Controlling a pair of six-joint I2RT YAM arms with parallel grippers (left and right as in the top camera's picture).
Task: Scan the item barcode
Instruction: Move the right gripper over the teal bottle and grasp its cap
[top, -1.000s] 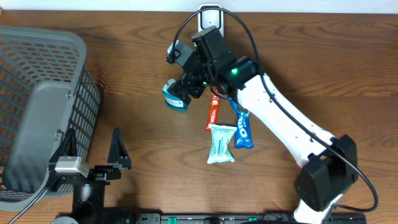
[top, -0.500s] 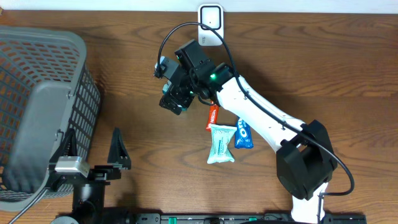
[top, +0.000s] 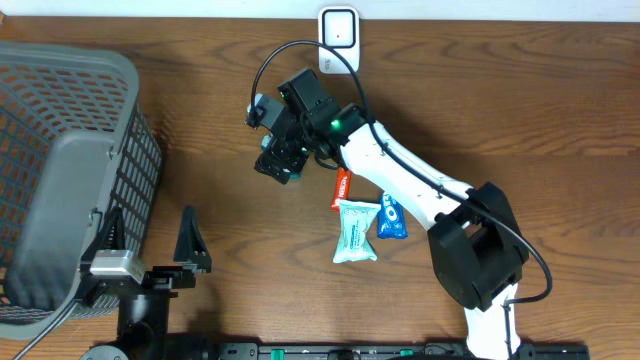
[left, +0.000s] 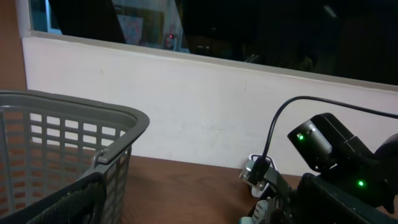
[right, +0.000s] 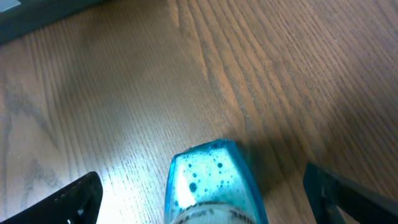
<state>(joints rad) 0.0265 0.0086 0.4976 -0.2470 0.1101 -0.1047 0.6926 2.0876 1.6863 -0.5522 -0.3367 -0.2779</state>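
In the right wrist view the item (right: 210, 182), a translucent blue piece with dark specks and a white label at its near end, lies on the wooden table. My right gripper (right: 211, 194) is open and straddles it, one dark fingertip (right: 74, 198) on each side, both apart from it. From overhead the right gripper (top: 277, 160) covers almost all of the item. The white scanner (top: 338, 26) stands at the table's far edge. My left gripper (top: 150, 240) is open and empty near the front left.
A grey mesh basket (top: 60, 150) fills the left side and shows again as the basket (left: 74, 130) in the left wrist view. A red bar (top: 342, 187), a white-teal packet (top: 356, 231) and a blue Oreo pack (top: 391, 215) lie under the right arm.
The right arm swung left and came down over the blue item, which is now mostly covered from above. The left arm has not moved.
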